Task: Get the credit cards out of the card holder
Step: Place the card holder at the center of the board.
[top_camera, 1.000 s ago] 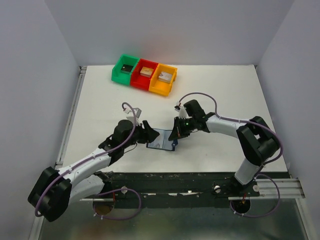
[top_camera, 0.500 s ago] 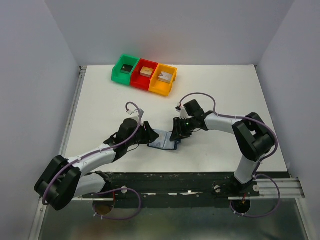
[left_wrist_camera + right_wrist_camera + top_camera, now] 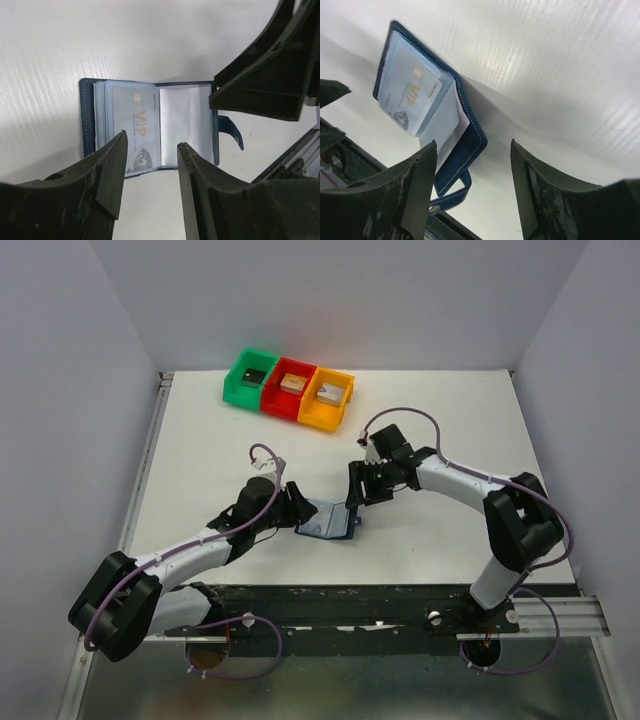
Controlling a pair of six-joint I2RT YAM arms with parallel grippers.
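The dark blue card holder (image 3: pixel 328 522) lies open on the white table between my two arms. In the left wrist view a pale silver credit card (image 3: pixel 136 131) with gold "VIP" lettering sits in a clear sleeve on the card holder's (image 3: pixel 89 120) left page. The right page sleeve looks blank. My left gripper (image 3: pixel 151 141) is open, its tips over the holder's near edge. My right gripper (image 3: pixel 472 147) is open and hangs just off the holder's (image 3: pixel 470 145) strap side, with nothing in it. The same credit card (image 3: pixel 410 97) shows in the right wrist view.
Green (image 3: pixel 250 375), red (image 3: pixel 290 388) and orange (image 3: pixel 328 398) bins stand in a row at the back of the table, each with a small block in it. The strap tab (image 3: pixel 451 197) hangs off the holder's right edge.
My right gripper has opened, let go of the holder's right edge and drawn back and away from it. My left gripper stayed close to the holder's left edge.
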